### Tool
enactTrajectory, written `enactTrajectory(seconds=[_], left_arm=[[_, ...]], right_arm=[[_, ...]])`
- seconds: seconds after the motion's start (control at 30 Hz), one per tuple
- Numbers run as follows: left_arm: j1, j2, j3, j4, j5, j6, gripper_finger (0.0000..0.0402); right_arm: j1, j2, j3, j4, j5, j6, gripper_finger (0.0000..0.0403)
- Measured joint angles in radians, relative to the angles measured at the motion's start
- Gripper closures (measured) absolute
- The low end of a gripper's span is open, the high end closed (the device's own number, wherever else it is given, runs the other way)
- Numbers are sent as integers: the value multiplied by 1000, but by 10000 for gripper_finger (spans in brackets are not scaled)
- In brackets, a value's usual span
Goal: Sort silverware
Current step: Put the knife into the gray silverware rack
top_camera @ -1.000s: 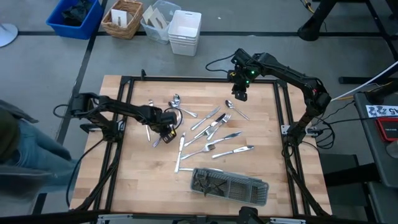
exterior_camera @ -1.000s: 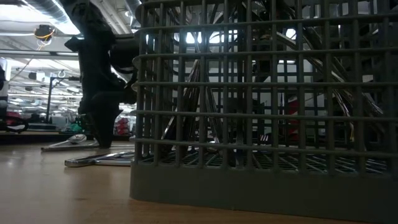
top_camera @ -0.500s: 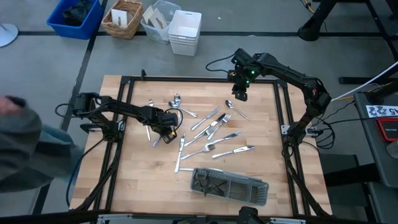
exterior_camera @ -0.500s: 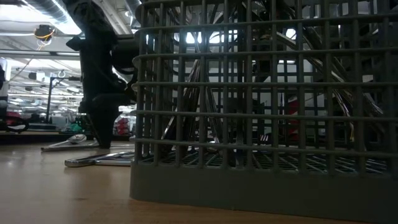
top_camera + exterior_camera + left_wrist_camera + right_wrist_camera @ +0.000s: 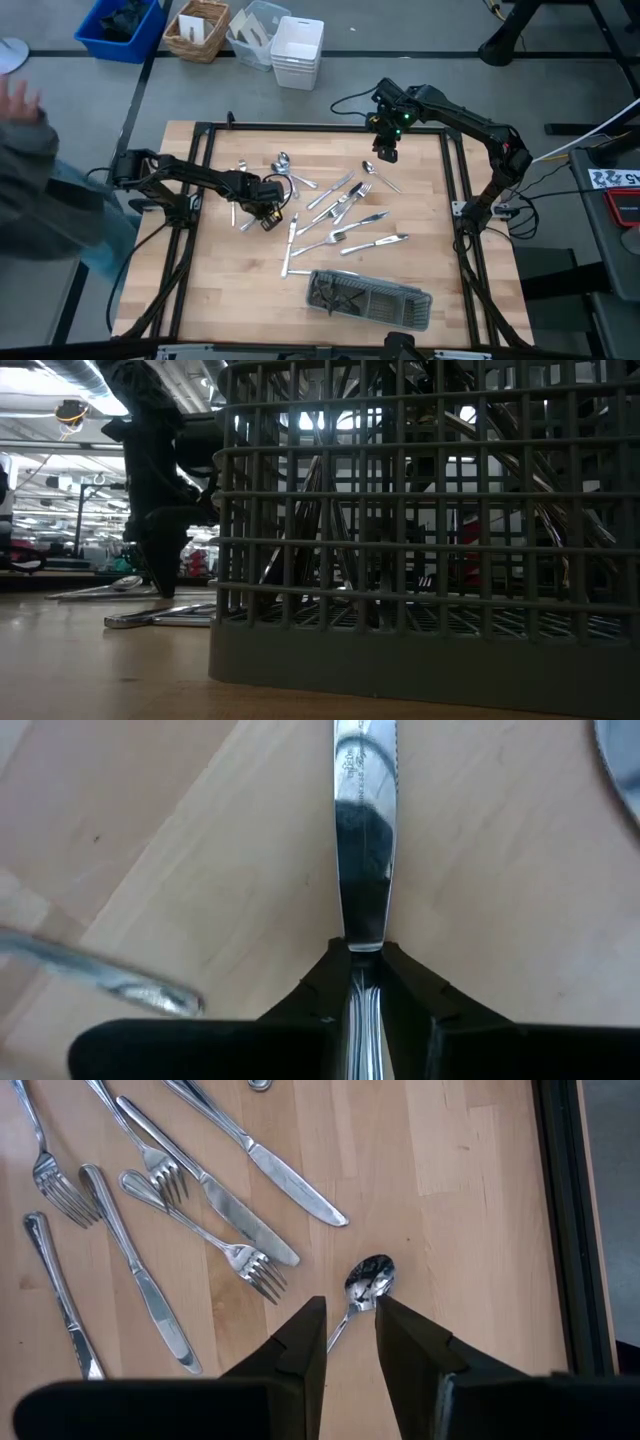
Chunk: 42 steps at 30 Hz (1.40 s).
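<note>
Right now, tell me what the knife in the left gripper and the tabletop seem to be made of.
Knife: apparently polished metal; its blade mirrors dark shapes and has a serrated edge. Tabletop: apparently light wood with a matte finish, showing plank seams and grain. The left gripper pinches the knife's handle.

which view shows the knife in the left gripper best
The left wrist view: the knife fills the frame, its handle pinched between the left gripper fingers. The high view shows only a sliver of it under that gripper. In the low view I cannot pick it out, and the right wrist view does not show it.
</note>
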Motion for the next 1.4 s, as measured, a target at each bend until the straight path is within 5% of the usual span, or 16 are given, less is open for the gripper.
enactTrajectory(seconds=[0.73,1.4], left_arm=[[60,-109,3,27,110,-14,370],[34,-341,5,474,156,81,368]], right_arm=[[0,0,0,0,0,0,311],[0,0,0,-2,-28,4,311]])
